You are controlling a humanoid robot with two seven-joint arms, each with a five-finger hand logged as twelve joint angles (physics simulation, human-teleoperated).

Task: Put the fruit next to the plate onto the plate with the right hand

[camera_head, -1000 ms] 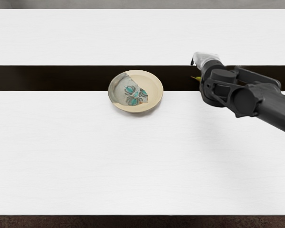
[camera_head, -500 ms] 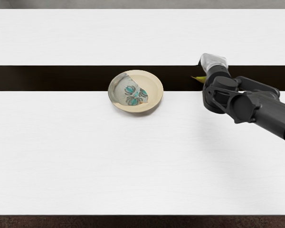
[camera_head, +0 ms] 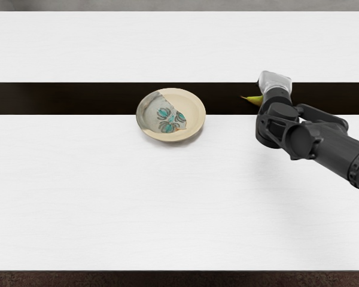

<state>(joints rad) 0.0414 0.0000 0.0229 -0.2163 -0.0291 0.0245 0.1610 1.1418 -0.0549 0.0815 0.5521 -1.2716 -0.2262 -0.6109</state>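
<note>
Hovering, the right hand (camera_head: 274,82) is hiding most of the fruit (camera_head: 253,99), just to its left; open or closed, I cannot tell. Gripping squarely matters before carrying left to the plate (camera_head: 171,113).

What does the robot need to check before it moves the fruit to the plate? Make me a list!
1. Plate upright, left of the fruit: ok.
2. Fruit fully in view: not ok, only a yellow-green tip shows beside the arm.
3. Right hand close to the fruit: ok.
4. Right hand holding the fruit: cannot tell.
5. Way from fruit to plate free: ok.
</note>
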